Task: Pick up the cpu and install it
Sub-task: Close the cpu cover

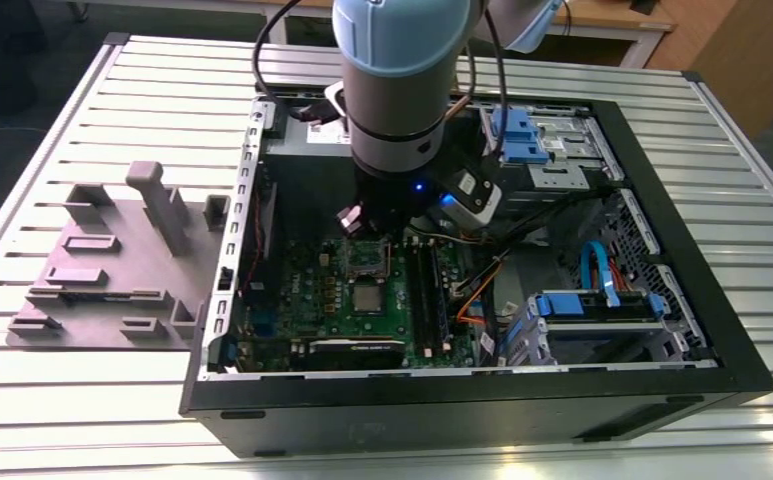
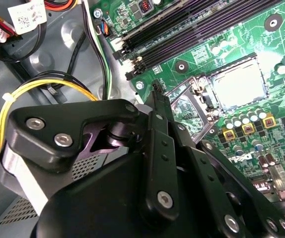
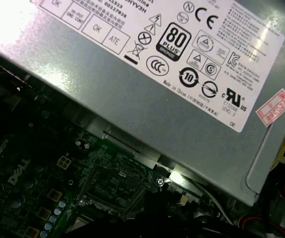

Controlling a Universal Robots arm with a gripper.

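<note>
The pincer (image 1: 362, 232) hangs just above the open socket (image 1: 363, 259); whether it is wide or narrow cannot be told. The cpu (image 1: 366, 297) lies flat on the green motherboard (image 1: 309, 300), in that socket and apart from the pincer. The arm (image 1: 400, 80) drops near-vertically into the open computer case (image 1: 493, 400).

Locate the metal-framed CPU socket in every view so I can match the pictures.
Exterior view: the socket sits on the green motherboard under the arm, around the cpu.
Second wrist view: the socket lies around the silvery cpu.
First wrist view: the socket lies near the grey power supply.
Shared landmark: the green motherboard.
</note>
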